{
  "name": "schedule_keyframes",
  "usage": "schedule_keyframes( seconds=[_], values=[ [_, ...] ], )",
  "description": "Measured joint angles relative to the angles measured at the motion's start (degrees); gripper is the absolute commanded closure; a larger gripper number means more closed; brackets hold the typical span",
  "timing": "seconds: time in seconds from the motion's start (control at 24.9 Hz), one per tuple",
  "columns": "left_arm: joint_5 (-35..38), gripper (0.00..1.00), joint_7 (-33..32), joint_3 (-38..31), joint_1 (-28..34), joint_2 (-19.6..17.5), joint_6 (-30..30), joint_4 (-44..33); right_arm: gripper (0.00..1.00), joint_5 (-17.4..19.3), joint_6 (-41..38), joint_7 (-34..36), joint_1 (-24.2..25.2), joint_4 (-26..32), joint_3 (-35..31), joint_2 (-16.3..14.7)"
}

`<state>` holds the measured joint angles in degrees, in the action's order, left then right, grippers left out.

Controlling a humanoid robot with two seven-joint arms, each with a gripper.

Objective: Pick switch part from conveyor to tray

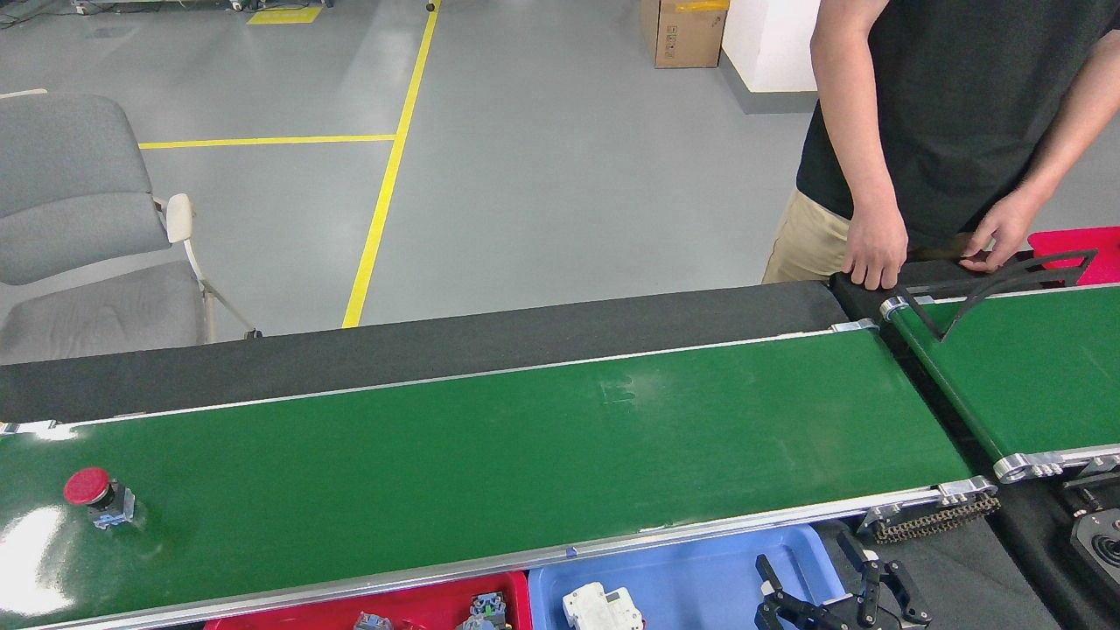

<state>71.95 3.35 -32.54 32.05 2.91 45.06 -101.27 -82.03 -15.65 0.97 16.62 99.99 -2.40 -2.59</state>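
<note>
Right tool [836, 595] at near edge, fingers spread apart, empty, over right end of blue tray [691, 577]. White breaker [599, 608] lies in blue tray. Red tray [367, 612] just left of it, holding small parts. Left tool out of sight. Switch part [96, 494], red mushroom cap, sits on conveyor [525, 455] near its left end. Person's hands [875, 249] rest on far right belt frame. Grey chair [79, 227] beyond far edge, left.

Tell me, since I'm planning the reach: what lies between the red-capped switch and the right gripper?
Head view: bare green conveyor, its near rail, then red tray and blue tray corners.
</note>
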Motion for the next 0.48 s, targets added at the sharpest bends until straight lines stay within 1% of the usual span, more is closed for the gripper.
schedule_keyframes(
  seconds=[0.12,0.2,0.32,0.48],
  values=[
    [0.9,0.00,-0.2,-3.8,-0.8,-0.2,-6.1,0.0,0.02,0.0,0.1,0.0,0.0,0.0,0.0,0.0],
    [2.4,0.00,-0.2,-6.2,-1.7,-1.6,-9.1,0.7,0.02,0.0,0.0,0.0,0.0,0.0,0.0,0.0],
    [3.0,0.00,0.0,-7.1,-3.7,-4.0,-10.6,2.2,0.02,0.0,-0.1,0.0,0.0,0.0,0.0,0.0],
    [4.1,0.00,0.0,-7.1,-4.2,-4.8,-11.2,3.1,0.02,0.0,-0.2,0.0,0.0,0.0,0.0,0.0]
  ],
)
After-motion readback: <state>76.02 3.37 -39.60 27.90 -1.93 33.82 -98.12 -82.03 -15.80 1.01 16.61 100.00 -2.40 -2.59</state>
